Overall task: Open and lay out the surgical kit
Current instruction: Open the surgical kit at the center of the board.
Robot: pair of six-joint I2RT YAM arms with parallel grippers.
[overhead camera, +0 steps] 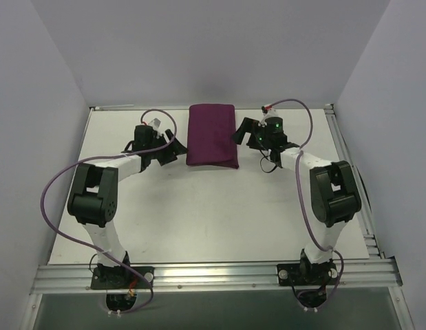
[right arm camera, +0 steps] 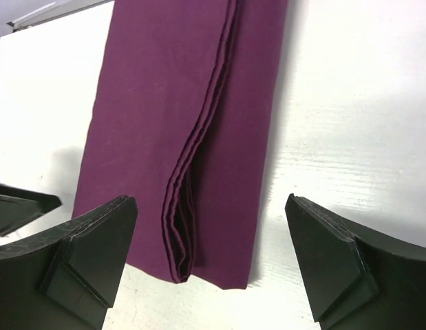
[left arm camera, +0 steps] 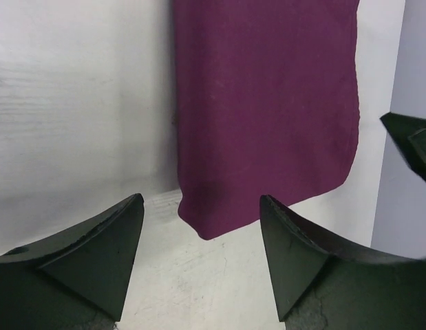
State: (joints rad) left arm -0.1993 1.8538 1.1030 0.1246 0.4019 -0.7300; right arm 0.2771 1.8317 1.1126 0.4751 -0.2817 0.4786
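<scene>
**Desk:** Where's the kit on your screens?

**Operator:** I see the cloth wrap (overhead camera: 211,135) at upper centre of the top view. It lies flat on the table (overhead camera: 199,220), folded shut into 1 long rectangle. The folds cover whatever is inside, so I can't make out any contents.

**Desk:** And the 2 tools?

**Operator:** My left tool (left arm camera: 200,206) is at the bottom of its wrist view, fingers spread wide with nothing between them. The wrap's lower corner shows through the gap, lying on the table. From above, that tool is just beside the wrap's lower-left edge. I can't tell whether it touches the cloth.

**Desk:** Right side?

**Operator:** My right tool (right arm camera: 211,203) is spread wide too, pinching nothing. Its camera shows stacked fold edges running down the middle of the cloth, gaping a little near the lower end. From above, it is just beside the wrap's right edge, in the upper half.

**Desk:** Anything cut off?

**Operator:** The wrap's upper end runs out of the top of both wrist frames. A dark shape (left arm camera: 412,141) is clipped by the right edge of the left wrist view. A dark wedge (right arm camera: 20,205) is clipped by the left edge of the right wrist view. Too little of either shows for me to say what it is.
</scene>
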